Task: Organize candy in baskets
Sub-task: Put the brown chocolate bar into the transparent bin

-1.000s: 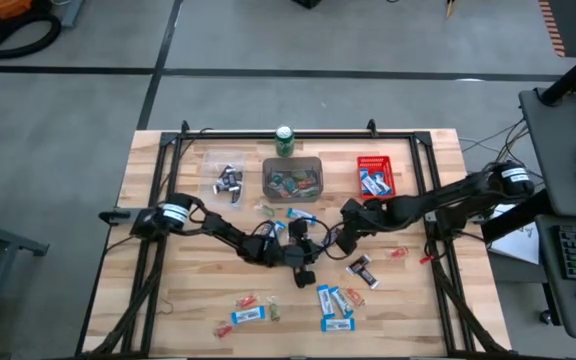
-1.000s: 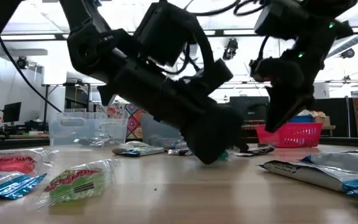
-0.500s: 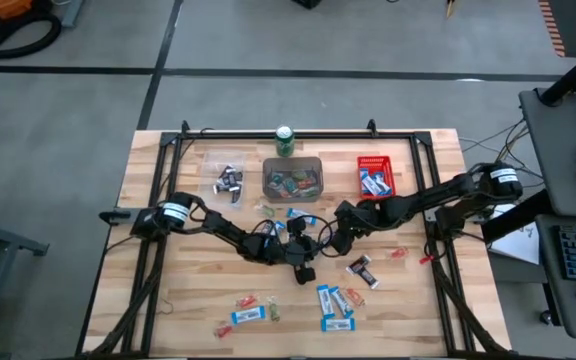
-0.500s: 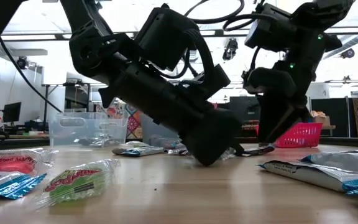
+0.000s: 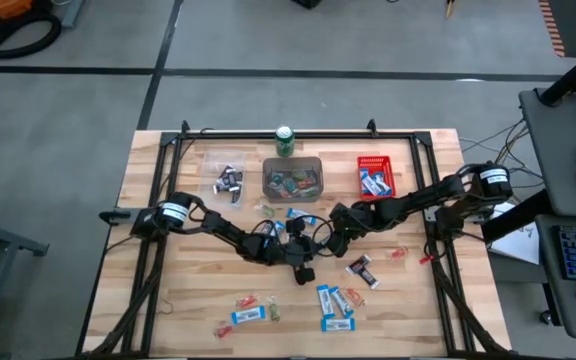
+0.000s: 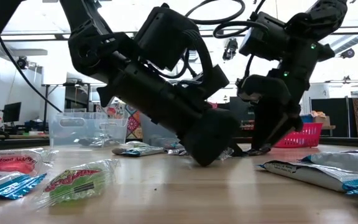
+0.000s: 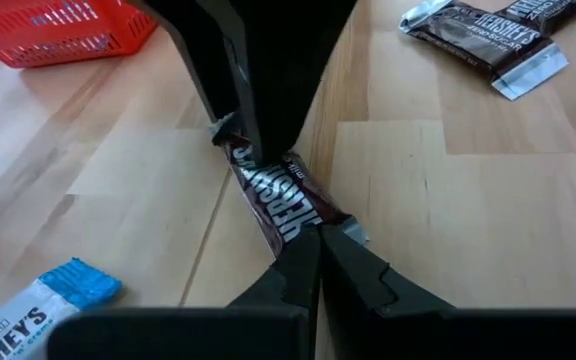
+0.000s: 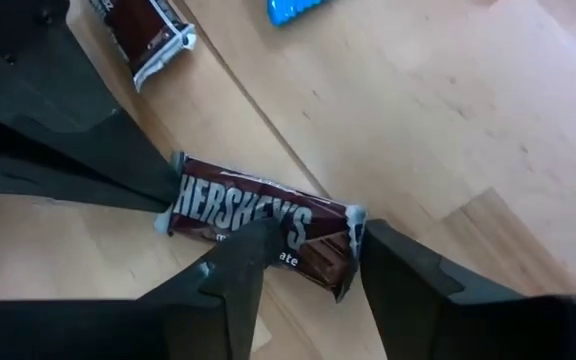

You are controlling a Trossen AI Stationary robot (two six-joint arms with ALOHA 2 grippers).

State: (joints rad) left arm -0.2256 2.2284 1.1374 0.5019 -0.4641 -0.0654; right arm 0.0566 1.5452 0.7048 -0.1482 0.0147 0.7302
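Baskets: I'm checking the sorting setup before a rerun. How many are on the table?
3. All sit in a row along the table's far side: the clear basket on the left, the grey basket in the middle beside the green can, and the red basket on the right. None seems hidden.

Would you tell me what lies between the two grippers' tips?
A dark chocolate bar lies on the table between the shut left gripper and the open right gripper; both wrist views show it.
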